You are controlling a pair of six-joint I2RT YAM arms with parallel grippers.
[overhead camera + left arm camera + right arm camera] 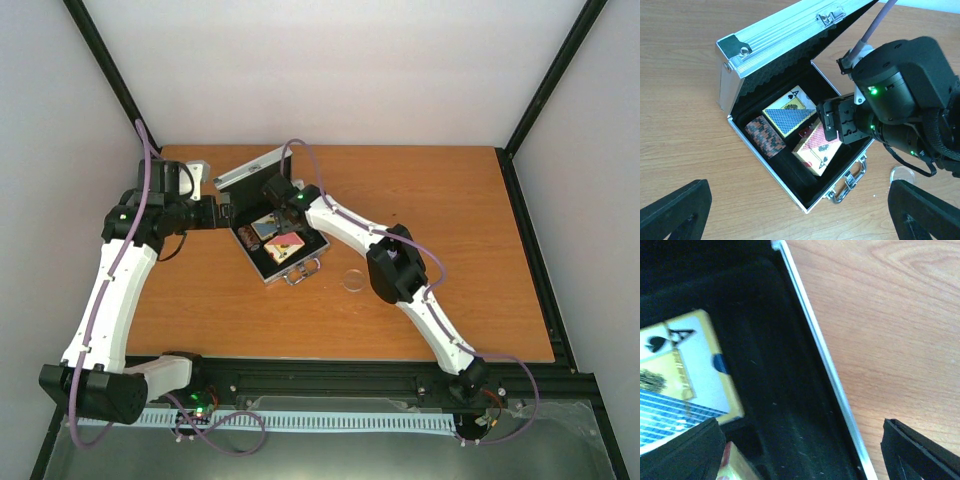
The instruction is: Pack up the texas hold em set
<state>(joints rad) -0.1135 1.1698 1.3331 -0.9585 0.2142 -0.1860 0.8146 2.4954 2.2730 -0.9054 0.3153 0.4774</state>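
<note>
The silver ribbed case (262, 268) lies open mid-table, its lid (785, 30) raised at the far side. In its black lining lie the blue-yellow card pack (789, 114), the dark chip stack (765, 136) and the red card pack (817, 150), which is tilted. A bit of red (805, 131) shows between the packs. My right gripper (275, 200) is open and empty just above the case, its fingers (920, 450) either side of the rim (825, 360). My left gripper (228, 212) is open and empty, above the case's left side. The clear disc (353, 280) lies on the table to the right.
The case's metal handle (850, 182) sticks out of its near edge toward the disc (902, 175). The right arm (400, 265) reaches across the table's middle. Black frame posts stand at the back corners, a rail (330, 385) along the front.
</note>
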